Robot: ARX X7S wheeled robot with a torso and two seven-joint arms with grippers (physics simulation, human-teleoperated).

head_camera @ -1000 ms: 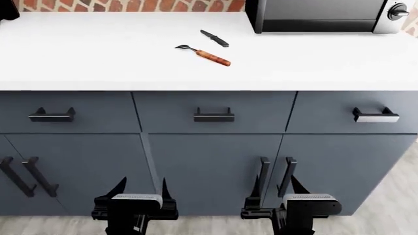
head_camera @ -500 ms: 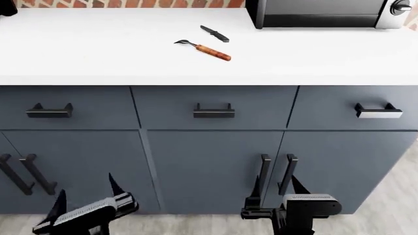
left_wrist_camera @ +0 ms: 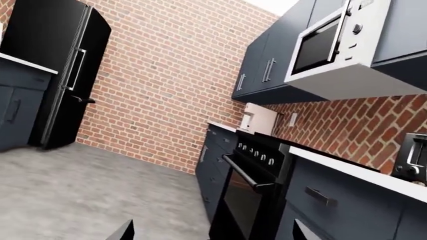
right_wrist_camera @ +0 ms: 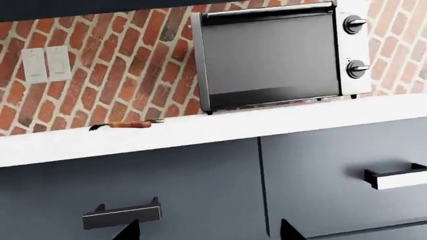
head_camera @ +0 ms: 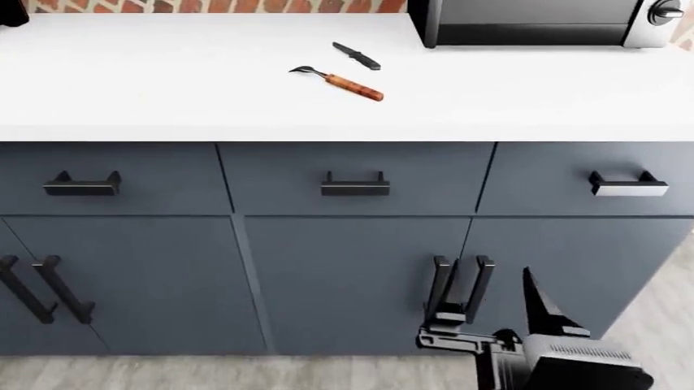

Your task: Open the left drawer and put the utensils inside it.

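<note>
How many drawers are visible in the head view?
3, all shut, under the counter: left drawer, middle drawer, right drawer. More may lie outside the view.

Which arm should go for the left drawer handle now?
Probably right. The right end effector hangs open facing the cabinet fronts. The left end effector is outside the head view, aimed along the kitchen toward the oven. Still, the left drawer sits far toward the robot's left.

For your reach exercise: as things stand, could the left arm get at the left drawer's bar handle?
Probably yes, after a swing back. The left drawer is shut, its handle unobstructed. But the left arm is out of the head view, its camera facing the oven and fridge.
</note>
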